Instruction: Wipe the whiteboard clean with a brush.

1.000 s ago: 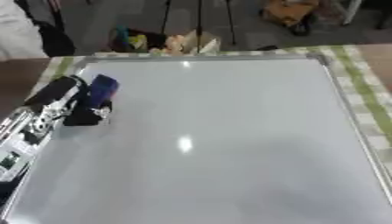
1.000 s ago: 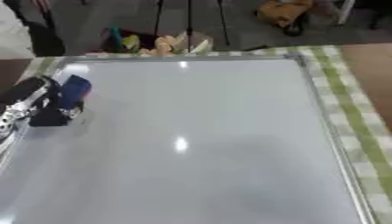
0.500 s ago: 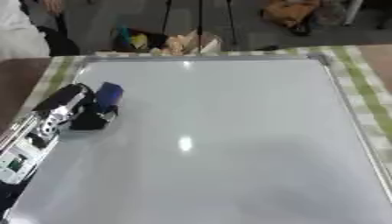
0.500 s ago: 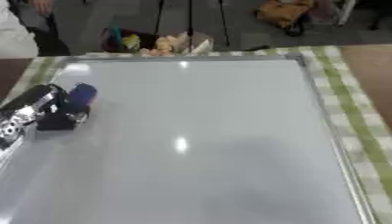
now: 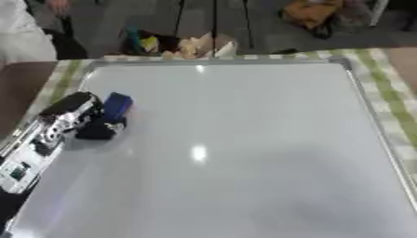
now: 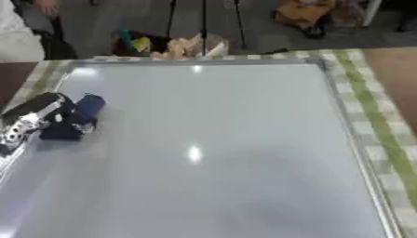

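The left hand (image 5: 77, 116) curls round the blue brush (image 5: 116, 106) at the left edge of the whiteboard (image 5: 244, 139), which already looks clean, so little wiping seems left

Glossy smooth whiteboard (image 5: 244, 139) throwing glare, silvery metal-look frame, my black-and-silver left hand (image 5: 69, 116), checked cloth tablecloth (image 5: 395, 97)

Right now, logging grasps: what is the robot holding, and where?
The left hand holds the blue brush by its near end, on the whiteboard.
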